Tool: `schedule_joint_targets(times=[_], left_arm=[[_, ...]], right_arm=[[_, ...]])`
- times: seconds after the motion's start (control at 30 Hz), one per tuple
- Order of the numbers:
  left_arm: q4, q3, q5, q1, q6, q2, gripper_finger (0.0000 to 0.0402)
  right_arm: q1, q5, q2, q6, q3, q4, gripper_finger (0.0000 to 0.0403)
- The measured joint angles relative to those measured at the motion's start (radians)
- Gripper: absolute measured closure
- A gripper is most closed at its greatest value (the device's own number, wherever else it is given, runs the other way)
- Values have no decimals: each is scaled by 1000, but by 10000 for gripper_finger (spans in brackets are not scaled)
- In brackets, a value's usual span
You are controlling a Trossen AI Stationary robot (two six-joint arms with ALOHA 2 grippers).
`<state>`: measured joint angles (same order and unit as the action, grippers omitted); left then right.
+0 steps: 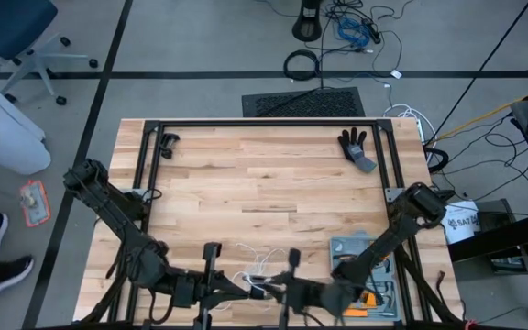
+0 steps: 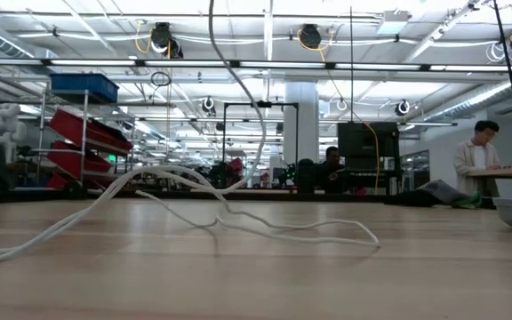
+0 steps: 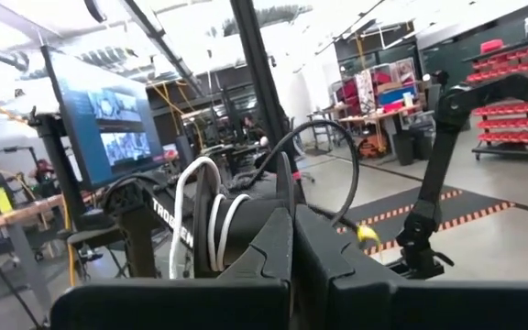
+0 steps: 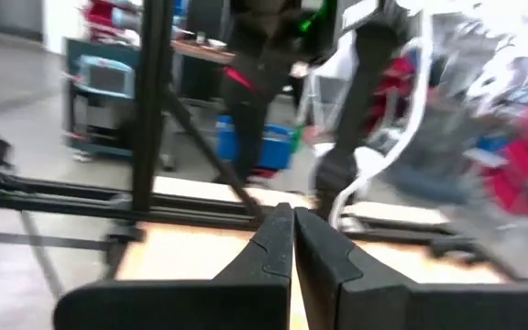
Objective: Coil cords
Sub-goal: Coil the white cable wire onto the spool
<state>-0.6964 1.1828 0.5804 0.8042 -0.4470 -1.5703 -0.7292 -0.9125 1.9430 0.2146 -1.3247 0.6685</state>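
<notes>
Both grippers, left and right, are pressed together empty beside the cord; "TROS" is read on an arm

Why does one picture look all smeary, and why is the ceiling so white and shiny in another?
Right wrist view: the room behind is streaked with blur, while the right gripper close up looks sharp. Left wrist view: ceiling lights wash out the top, behind the left gripper. Low view: the white cord is clear on the table, with a soft shine on the wood.
</notes>
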Motion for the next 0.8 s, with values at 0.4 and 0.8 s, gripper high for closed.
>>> schedule_joint_targets(times=[0.4, 0.8], left_arm=[[-22, 0, 5, 10, -31, 0, 400], [-20, 0, -2, 9, -30, 0, 400]], right_arm=[[-25, -42, -11, 227, 0, 163, 285], [36, 49, -11, 130, 0, 156, 289]])
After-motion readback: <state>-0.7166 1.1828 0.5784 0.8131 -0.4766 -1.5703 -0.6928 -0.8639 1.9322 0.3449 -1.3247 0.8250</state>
